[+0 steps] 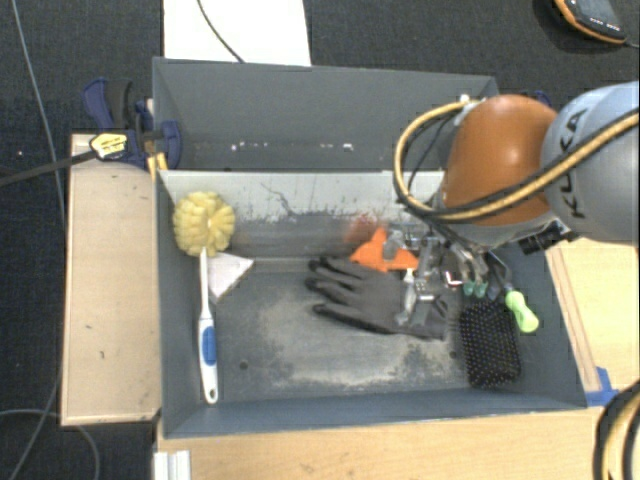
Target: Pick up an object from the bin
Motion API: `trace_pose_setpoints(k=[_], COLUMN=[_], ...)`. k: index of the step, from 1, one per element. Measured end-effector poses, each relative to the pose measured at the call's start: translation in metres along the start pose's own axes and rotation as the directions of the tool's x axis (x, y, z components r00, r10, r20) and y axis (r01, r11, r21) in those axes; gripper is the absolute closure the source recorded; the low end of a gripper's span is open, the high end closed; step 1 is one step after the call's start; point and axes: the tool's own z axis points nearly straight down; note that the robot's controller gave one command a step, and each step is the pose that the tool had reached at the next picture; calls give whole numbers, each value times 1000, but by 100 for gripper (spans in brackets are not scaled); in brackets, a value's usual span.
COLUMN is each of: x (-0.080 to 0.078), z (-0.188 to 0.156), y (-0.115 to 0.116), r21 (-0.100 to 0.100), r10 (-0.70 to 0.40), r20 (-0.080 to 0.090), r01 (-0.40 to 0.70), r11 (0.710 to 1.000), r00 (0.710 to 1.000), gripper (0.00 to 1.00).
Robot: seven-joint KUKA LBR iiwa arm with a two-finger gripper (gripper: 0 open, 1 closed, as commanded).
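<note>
Camera view looks down into the grey metal bin [320, 118], with the robot arm coming in from the right. Its rounded orange-brown wrist cover [500, 158], looped by a black and yellow cable [410, 148], hangs over the far right part of the bin. Below that cover the pincer [420, 303] points down at the bin floor, right of centre. It stands over the right end of a black fabric glove [350, 290], which lies flat in the middle of the bin with its finger end spread towards the left. The pincer's tip is down at the glove's wrist end and seems to touch it. Whether the pincer is open or closed cannot be told, since its metal parts overlap the dark cloth.

Just beside the glove, on its far side, lies a small bright orange object [372, 251], partly behind the pincer's body; its shape is unclear. Just to the right of the pincer lies a black bristly brush [490, 346] with a lime green handle [521, 311] sticking out at its far end. Well apart, along the left wall, lies a dish brush [207, 338] with a white handle, a blue grip and a pale yellow spongy head [203, 223] at its far end. A small white triangular scrap [230, 271] sits just right of that handle.
</note>
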Motion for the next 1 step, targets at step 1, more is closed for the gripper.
trace_pose_setpoints(k=[1], x=[-2], z=[-4], y=[0], r21=[0], r10=[0], r20=[8], r01=[0], r11=[1000], r00=[1000], gripper=[0])
